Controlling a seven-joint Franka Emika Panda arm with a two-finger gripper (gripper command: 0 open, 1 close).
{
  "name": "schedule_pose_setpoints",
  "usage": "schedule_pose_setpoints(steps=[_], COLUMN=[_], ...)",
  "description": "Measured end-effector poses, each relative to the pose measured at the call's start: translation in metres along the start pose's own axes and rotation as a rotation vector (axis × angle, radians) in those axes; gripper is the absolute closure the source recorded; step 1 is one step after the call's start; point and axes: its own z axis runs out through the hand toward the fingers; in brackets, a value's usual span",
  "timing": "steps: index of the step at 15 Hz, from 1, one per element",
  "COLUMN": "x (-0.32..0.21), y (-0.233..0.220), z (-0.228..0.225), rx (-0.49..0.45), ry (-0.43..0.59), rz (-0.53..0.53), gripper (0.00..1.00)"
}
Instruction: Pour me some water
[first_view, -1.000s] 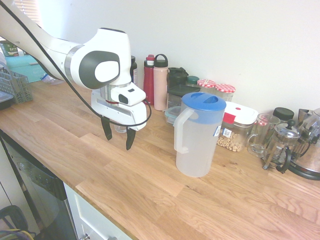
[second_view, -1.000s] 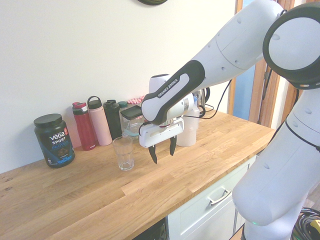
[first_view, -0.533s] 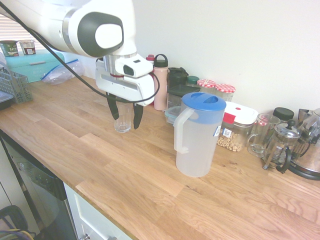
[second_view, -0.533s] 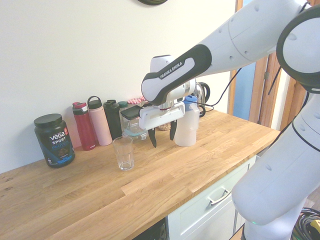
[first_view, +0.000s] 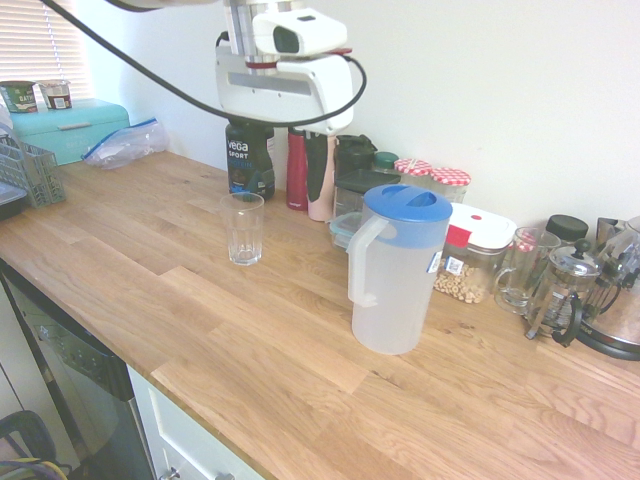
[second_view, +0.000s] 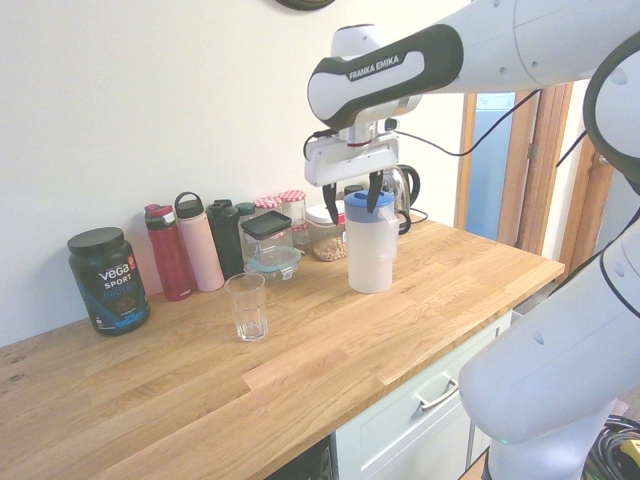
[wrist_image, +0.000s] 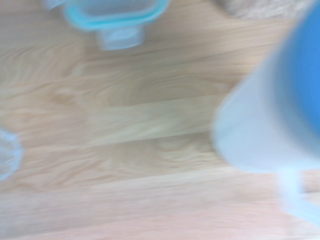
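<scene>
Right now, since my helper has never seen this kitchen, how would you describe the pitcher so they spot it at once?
On the wooden counter, look just in front of the row of jars and containers along the wall. The pitcher is the tall, cloudy-white one, set apart by its blue lid and big side handle.

This is a kitchen: a long bench of pale wooden strips runs over a white drawer front with a metal handle. Along it stand a blue-lidded translucent plastic pitcher, a clear drinking glass, a glass-and-metal French press and lidded clear food containers.
</scene>
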Motion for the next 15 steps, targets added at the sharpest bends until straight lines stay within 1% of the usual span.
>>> schedule_pose_setpoints(steps=[2, 5, 7, 9, 13, 14, 15], x=[0.019, 0.041, 0.053, 0.066, 0.083, 0.086, 0.088], y=[0.02, 0.047, 0.061, 0.064, 0.042, 0.039, 0.036], z=[-0.006, -0.001, 0.007, 0.027, 0.082, 0.092, 0.099], rx=[0.008, 0.008, 0.011, 0.011, 0.011, 0.011, 0.012], ry=[0.001, -0.011, -0.021, -0.032, -0.064, -0.072, -0.076], rz=[0.036, 0.077, 0.085, 0.07, -0.01, -0.024, -0.031], gripper=[0.0, 0.0, 0.0, 0.0, 0.0, 1.0, 1.0])
